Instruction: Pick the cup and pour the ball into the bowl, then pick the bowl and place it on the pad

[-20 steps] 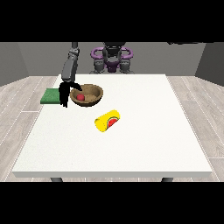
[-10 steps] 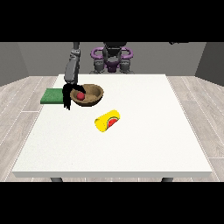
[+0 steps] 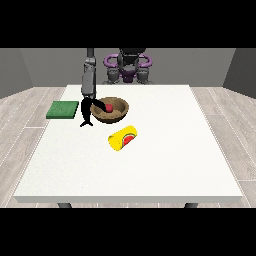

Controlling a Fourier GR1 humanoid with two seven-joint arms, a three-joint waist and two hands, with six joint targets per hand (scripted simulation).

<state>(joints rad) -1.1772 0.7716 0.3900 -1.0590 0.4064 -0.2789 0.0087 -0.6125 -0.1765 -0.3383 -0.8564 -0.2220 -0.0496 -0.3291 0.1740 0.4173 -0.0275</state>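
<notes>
The red ball (image 3: 108,107) already sits inside the brown wooden bowl (image 3: 118,111), and the yellow cup (image 3: 123,137) lies tipped on its side on the white table (image 3: 165,160), just nearer than the bowl, so the pouring looks done. The hand at the view's left (image 3: 87,113) is at the bowl's left rim, apparently to lift it; whether its fingers clasp the rim cannot be told. The green pad (image 3: 63,109) waits further left, near the table's edge.
</notes>
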